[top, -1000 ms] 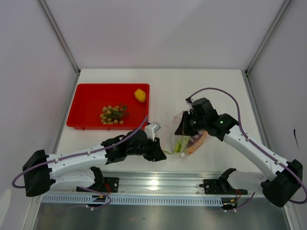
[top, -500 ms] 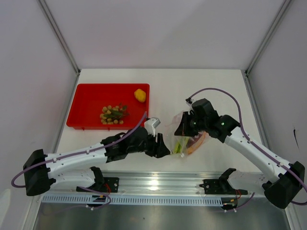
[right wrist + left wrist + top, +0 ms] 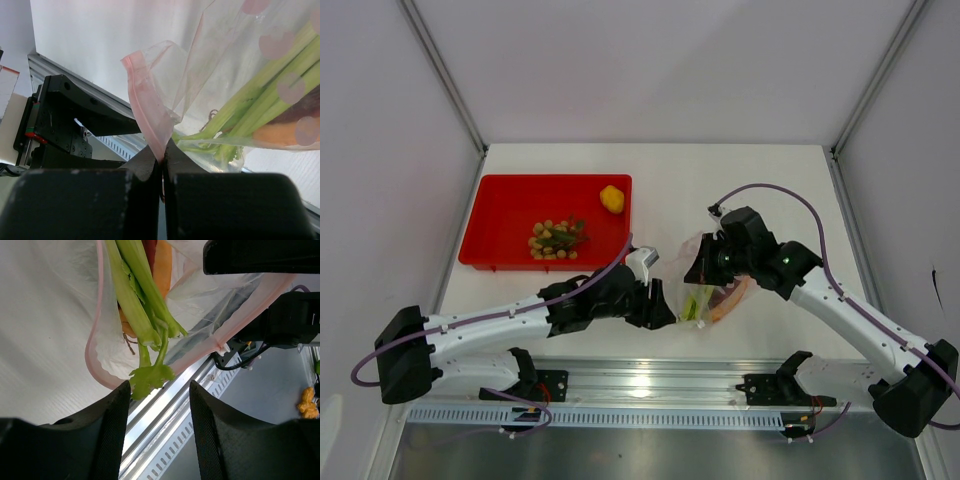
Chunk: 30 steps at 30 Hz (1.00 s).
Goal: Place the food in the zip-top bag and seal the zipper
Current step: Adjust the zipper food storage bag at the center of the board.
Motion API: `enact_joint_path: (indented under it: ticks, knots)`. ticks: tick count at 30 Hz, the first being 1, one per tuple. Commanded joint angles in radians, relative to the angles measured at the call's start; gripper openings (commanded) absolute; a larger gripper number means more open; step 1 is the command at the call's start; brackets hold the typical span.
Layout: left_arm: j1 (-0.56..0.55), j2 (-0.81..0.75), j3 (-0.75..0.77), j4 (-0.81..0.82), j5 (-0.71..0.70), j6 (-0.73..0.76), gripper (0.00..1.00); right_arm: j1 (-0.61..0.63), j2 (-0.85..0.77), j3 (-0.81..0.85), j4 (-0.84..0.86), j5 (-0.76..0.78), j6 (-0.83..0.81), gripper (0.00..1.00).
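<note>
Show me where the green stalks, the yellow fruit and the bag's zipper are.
green stalks (image 3: 129, 299): left wrist view, midway along the left stalk.
yellow fruit (image 3: 612, 199): top external view, centre of the fruit.
zipper (image 3: 143, 112): right wrist view, middle of the pink strip's visible run.

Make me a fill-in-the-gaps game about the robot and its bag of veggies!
The right gripper is shut on the zip-top bag's zipper, which is coloured ____.
The left gripper has its jaws ____.
The yellow fruit and the berries lie in a tray coloured ____.
The green stalks lie inside the ____.
Missing words: pink, open, red, bag.
</note>
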Motion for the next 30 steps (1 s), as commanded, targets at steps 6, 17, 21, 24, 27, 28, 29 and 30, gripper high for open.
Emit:
enact_joint_path:
  ticks: [6, 17, 21, 24, 27, 28, 29, 30]
  knots:
    - [-0.007, 0.006, -0.001, 0.041, 0.012, -0.003, 0.43, 0.014, -0.022, 0.025, 0.015, 0.010, 0.013, 0.00]
    - [-0.008, 0.006, -0.039, 0.065, 0.018, -0.005, 0.44, 0.015, -0.026, 0.017, 0.016, 0.013, 0.014, 0.00]
    - [-0.010, 0.009, -0.057, 0.070, 0.019, -0.008, 0.41, 0.015, -0.022, 0.017, 0.015, 0.016, 0.013, 0.00]
    - [-0.010, 0.005, -0.062, 0.078, 0.016, -0.007, 0.41, 0.017, -0.025, 0.017, 0.015, 0.016, 0.016, 0.00]
    - [-0.010, 0.011, -0.060, 0.081, 0.016, -0.005, 0.37, 0.015, -0.025, 0.017, 0.016, 0.013, 0.017, 0.00]
    - [-0.010, 0.012, -0.057, 0.079, 0.013, -0.005, 0.36, 0.015, -0.025, 0.019, 0.016, 0.015, 0.017, 0.00]
    - [-0.010, 0.014, -0.057, 0.081, 0.012, -0.005, 0.35, 0.015, -0.025, 0.019, 0.016, 0.013, 0.017, 0.00]
    - [-0.010, 0.018, -0.056, 0.081, 0.010, -0.005, 0.31, 0.017, -0.026, 0.020, 0.016, 0.012, 0.017, 0.00]
